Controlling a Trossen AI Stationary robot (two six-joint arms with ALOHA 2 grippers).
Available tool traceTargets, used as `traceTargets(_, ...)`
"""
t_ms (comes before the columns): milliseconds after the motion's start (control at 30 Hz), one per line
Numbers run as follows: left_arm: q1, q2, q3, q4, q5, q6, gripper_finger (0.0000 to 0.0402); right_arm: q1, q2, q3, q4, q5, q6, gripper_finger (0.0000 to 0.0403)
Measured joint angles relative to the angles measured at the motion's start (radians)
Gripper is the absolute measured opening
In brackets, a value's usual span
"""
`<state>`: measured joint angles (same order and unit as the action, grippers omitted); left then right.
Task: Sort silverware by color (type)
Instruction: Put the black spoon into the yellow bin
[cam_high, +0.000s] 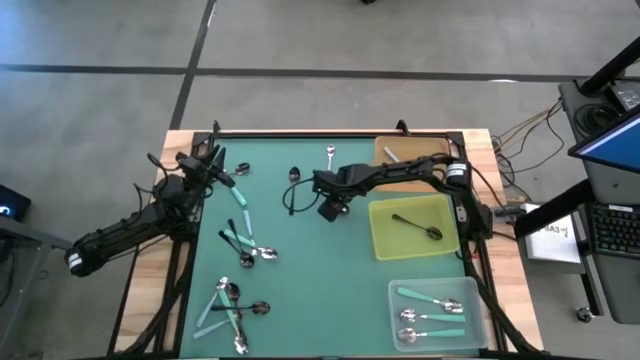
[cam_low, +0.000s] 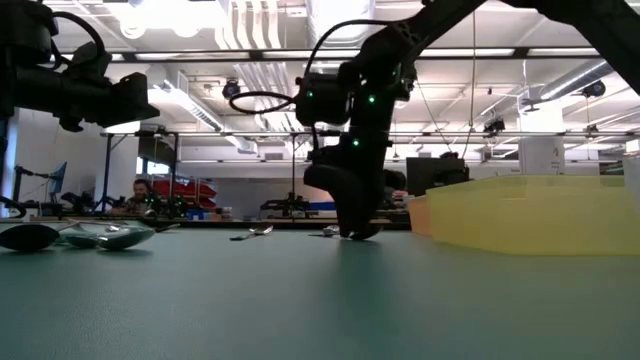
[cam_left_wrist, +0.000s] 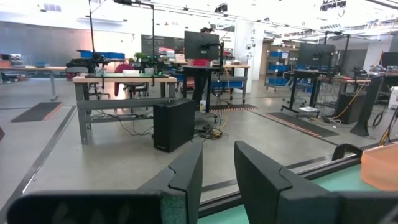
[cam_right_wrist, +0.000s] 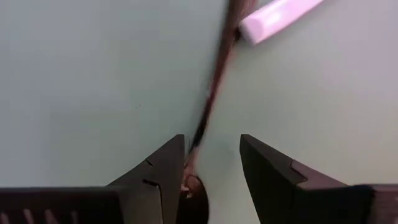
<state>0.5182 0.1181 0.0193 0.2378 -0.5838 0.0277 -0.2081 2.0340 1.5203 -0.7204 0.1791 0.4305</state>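
My right gripper (cam_high: 318, 185) reaches to the middle of the green mat and points down, open, with its fingertips low at the mat (cam_low: 356, 232). In the right wrist view a dark spoon (cam_right_wrist: 211, 93) lies between its two fingers, bowl end (cam_right_wrist: 193, 185) nearest the gripper and handle running away. That spoon (cam_high: 294, 176) lies flat on the mat. A pale spoon handle (cam_right_wrist: 280, 15) lies just beyond it. My left gripper (cam_left_wrist: 217, 177) is open and empty, raised over the table's far left corner (cam_high: 215, 160). My right gripper comes from above, pointing down, with one finger (cam_right_wrist: 165, 171) close beside the dark spoon's handle near its bowl (cam_right_wrist: 198, 140) and the other well apart. I cannot tell whether that finger touches the spoon. The spoon lies flat on the mat.
A yellow tray (cam_high: 385, 245) holds one dark spoon (cam_high: 420, 226). A clear tray (cam_high: 478, 318) holds teal-handled spoons. An orange tray (cam_high: 425, 150) sits at the far edge. Mixed spoons lie in heaps at the left (cam_high: 245, 245) and near left (cam_high: 230, 305). A silver spoon (cam_high: 330, 153) lies nearby.
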Motion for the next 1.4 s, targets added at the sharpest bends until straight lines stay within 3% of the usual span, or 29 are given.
traceTargets(200, 0.000, 0.000, 0.000, 0.000, 0.000, 0.000, 0.0077, -0.008, 0.033, 0.006, 0.002, -0.011, -0.035, 0.0131)
traceTargets(433, 0.000, 0.000, 0.000, 0.000, 0.000, 0.000, 0.0077, -0.007, 0.041, 0.006, 0.001, -0.015, -0.052, 0.0020)
traceTargets(700, 0.000, 0.000, 0.000, 0.000, 0.000, 0.000, 0.0077, -0.010, 0.001, 0.000, -0.010, -0.039, -0.073, 0.0010)
traceTargets(833, 0.000, 0.000, 0.000, 0.000, 0.000, 0.000, 0.0077, -0.004, -0.072, -0.005, -0.071, -0.050, -0.076, 0.0009)
traceTargets(967, 0.000, 0.000, 0.000, 0.000, 0.000, 0.000, 0.0077, 0.030, -0.165, -0.001, -0.177, -0.149, -0.132, 0.0009)
traceTargets(1200, 0.000, 0.001, 0.000, 0.000, 0.000, 0.000, 0.0077, 0.132, -0.337, -0.010, -0.433, -0.158, -0.139, 0.0009)
traceTargets(1400, 0.000, 0.001, 0.000, -0.001, 0.000, 0.000, 0.0077, 0.221, -0.561, -0.178, -0.508, -0.152, -0.015, 0.0009)
